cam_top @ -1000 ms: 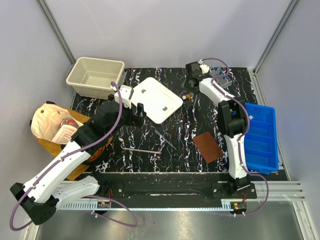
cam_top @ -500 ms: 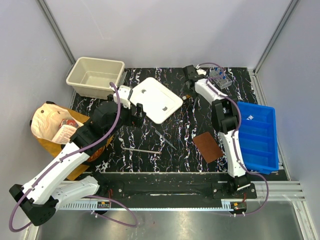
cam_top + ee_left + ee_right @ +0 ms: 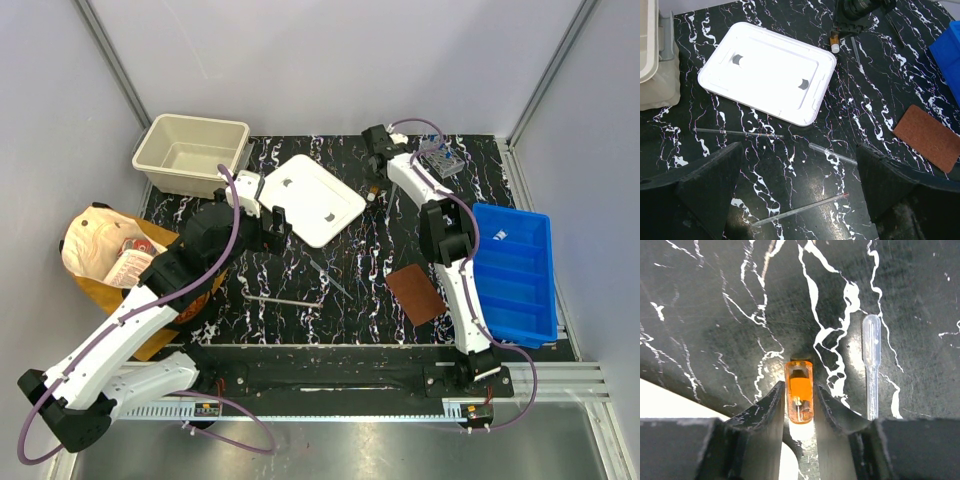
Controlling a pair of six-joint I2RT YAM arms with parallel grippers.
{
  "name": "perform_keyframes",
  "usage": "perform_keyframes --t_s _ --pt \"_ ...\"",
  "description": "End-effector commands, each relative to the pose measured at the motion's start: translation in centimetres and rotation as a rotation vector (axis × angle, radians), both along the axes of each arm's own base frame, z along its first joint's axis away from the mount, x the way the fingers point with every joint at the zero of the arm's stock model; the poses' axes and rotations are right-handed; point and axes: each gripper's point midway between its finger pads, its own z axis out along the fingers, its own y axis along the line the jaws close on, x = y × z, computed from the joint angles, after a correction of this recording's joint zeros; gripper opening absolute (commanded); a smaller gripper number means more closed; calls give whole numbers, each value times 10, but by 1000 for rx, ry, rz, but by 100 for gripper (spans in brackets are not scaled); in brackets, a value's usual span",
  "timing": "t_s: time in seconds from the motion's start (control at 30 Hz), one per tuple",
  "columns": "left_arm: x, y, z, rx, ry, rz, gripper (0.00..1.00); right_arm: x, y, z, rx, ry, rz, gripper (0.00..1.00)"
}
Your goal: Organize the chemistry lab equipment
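At the near part of the black, white-veined tabletop (image 3: 395, 235), a long thin silvery rod (image 3: 285, 300) lay nearly left to right, its red-tipped end to the right in the left wrist view. Just beyond it a slim clear pipette (image 3: 328, 275) lay on a slant from far left to near right. To their right sat a flat brown square mat (image 3: 416, 293), then a blue plastic divided tray (image 3: 520, 300) with a small pale piece in its far compartment, too small to identify. At the left edge a tan paper bag (image 3: 85, 240) held red-and-white packets (image 3: 135, 258). The left gripper (image 3: 799, 148) hung over the table with its fingers spread wide and nothing between them. A thin glass rod (image 3: 737, 132) lay crosswise before a white rectangular plastic lid (image 3: 767, 70) that lay flat. By the lid's far right corner the right gripper (image 3: 799, 390) had its fingers (image 3: 765, 415) drawn in against both long sides of a small orange translucent vial (image 3: 799, 400), whose long axis ran along the fingers. A second clear pipette (image 3: 870, 365) lay just beside the vial, apart and roughly parallel. Farther right a small clear tube rack (image 3: 443, 158) held blue-tipped pieces. A beige plastic bin (image 3: 190, 152) stood at the far left.
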Motion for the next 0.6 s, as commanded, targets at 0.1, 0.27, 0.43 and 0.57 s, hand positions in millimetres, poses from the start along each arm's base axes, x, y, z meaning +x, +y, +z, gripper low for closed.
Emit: perform_keyframes --t_s 0.1,0.27,0.43,0.57 --pt "3 -5 12 -42 -41 -9 99 15 17 81 34 -148 105 31" --pt "5 -5 9 -33 -33 -8 99 3 9 125 23 -225 123 30" --pt "5 -6 7 -29 -29 -8 99 0 10 119 0 -217 182 41" --pt "6 -5 7 -28 -31 -1 99 0 15 97 12 -169 196 48"
